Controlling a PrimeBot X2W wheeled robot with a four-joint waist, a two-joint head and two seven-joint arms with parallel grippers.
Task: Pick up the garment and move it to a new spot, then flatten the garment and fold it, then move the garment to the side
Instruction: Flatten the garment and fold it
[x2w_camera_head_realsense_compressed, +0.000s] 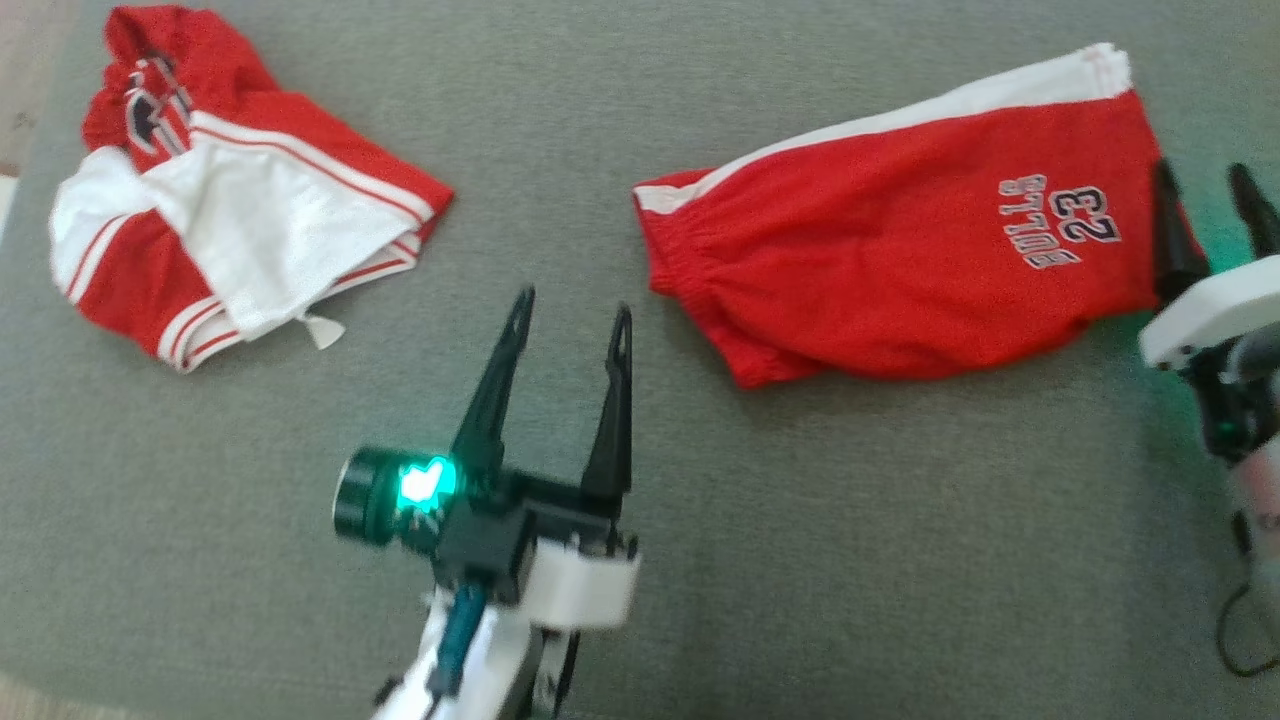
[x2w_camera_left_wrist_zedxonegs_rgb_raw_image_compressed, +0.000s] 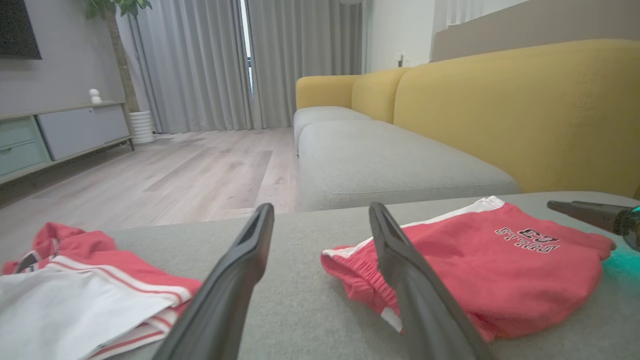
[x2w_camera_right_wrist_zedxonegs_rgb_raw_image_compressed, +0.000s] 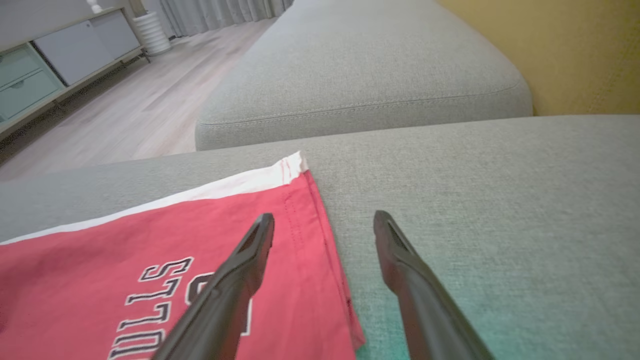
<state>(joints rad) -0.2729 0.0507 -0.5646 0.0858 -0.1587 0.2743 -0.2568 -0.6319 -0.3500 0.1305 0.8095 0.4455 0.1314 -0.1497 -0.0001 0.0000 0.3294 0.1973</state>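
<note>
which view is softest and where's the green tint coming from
Head view: softest overall, and the green light behind the left gripper is blown out to glare. Left wrist view: room crisp, its own fingers blurred, green glow on the cushion at the right edge. Right wrist view: green cast on the cushion by the right gripper, red shorts lettering sharp.

Soft, even daylight is filling all three views, probably coming through the gap in the pale grey floor-length curtains (x2w_camera_left_wrist_zedxonegs_rgb_raw_image_compressed: 200, 65). The head view is looking grainy and blurred. A small green lamp (x2w_camera_head_realsense_compressed: 425, 483) is glowing, and a green tint is lying on the grey woven sofa cushion (x2w_camera_right_wrist_zedxonegs_rgb_raw_image_compressed: 450, 320). Wide-angle distortion is bending the wrist views' edges. The red jersey shorts (x2w_camera_head_realsense_compressed: 900, 260) are casting faint shadows.
</note>
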